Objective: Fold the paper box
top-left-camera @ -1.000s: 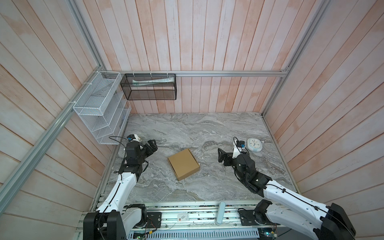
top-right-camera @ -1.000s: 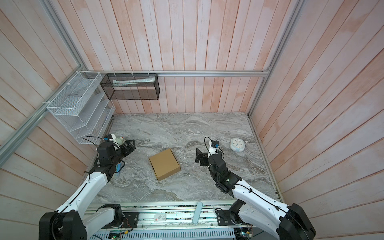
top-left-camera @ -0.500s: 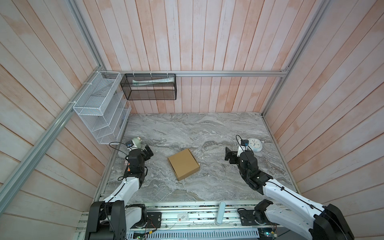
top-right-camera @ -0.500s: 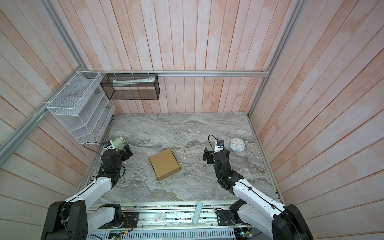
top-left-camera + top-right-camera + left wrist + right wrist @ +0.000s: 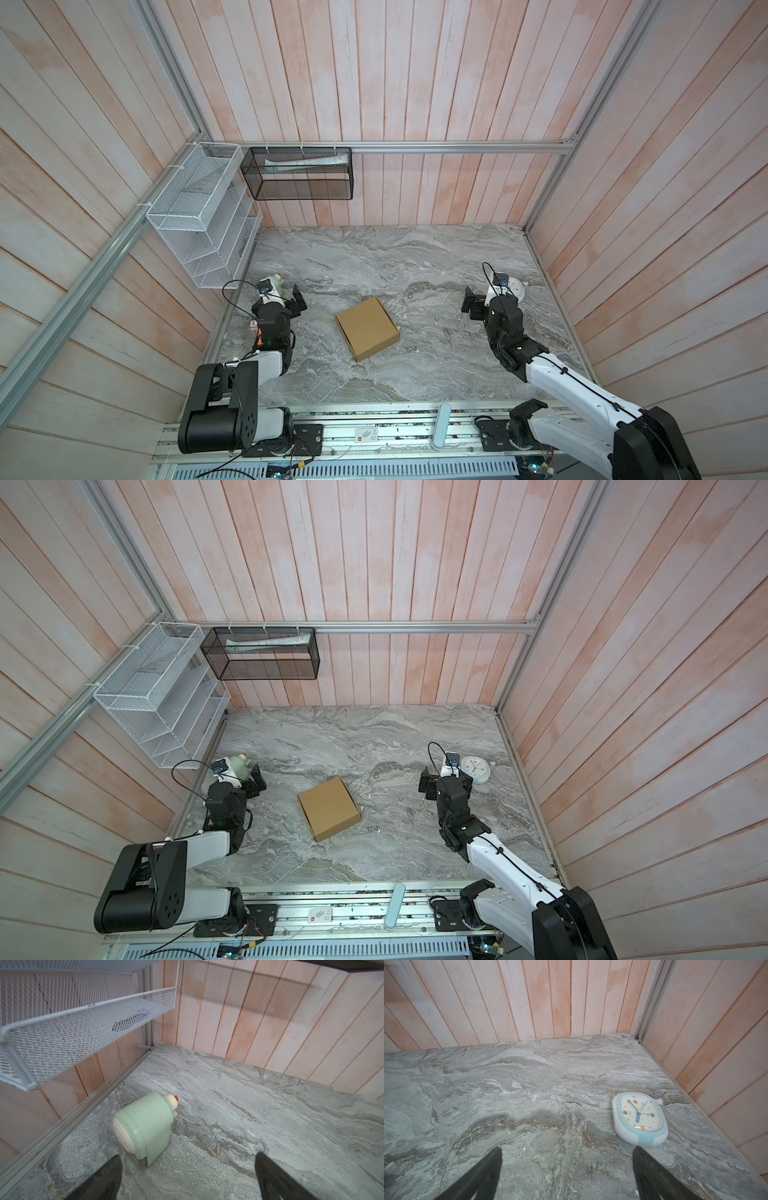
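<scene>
The plain brown cardboard paper box [image 5: 367,329] lies flat near the middle of the grey marble-patterned tabletop [image 5: 415,257], and both top views show it. It has the form of a shallow square box with the lid down, and its sides are turned at an angle to the table edges. It lies between the two arms and well apart from both.

The left gripper [image 5: 188,1157] stands at the left side of the table, close to the wall. Its two black fingers [image 5: 101,1178] are spread wide and hold nothing (only bare table is between them). Just beside one finger stands a small mint-green pencil sharpener with a cream round end and a red knob [image 5: 145,1126]. In the left wrist view a little gap seems to separate them. Above this corner hangs a white wire-mesh shelf rack [image 5: 199,216], and next to it on the back wall is a black mesh basket [image 5: 299,178] with some papers inside.

The right gripper [image 5: 566,1150] is at the right side of the table. It is also released, with its black fingers [image 5: 481,1172] far apart and empty. Near it, closer to the right wall, a white and light-blue rounded clock [image 5: 639,1119] lies face up on the table, apart from the fingers.
</scene>
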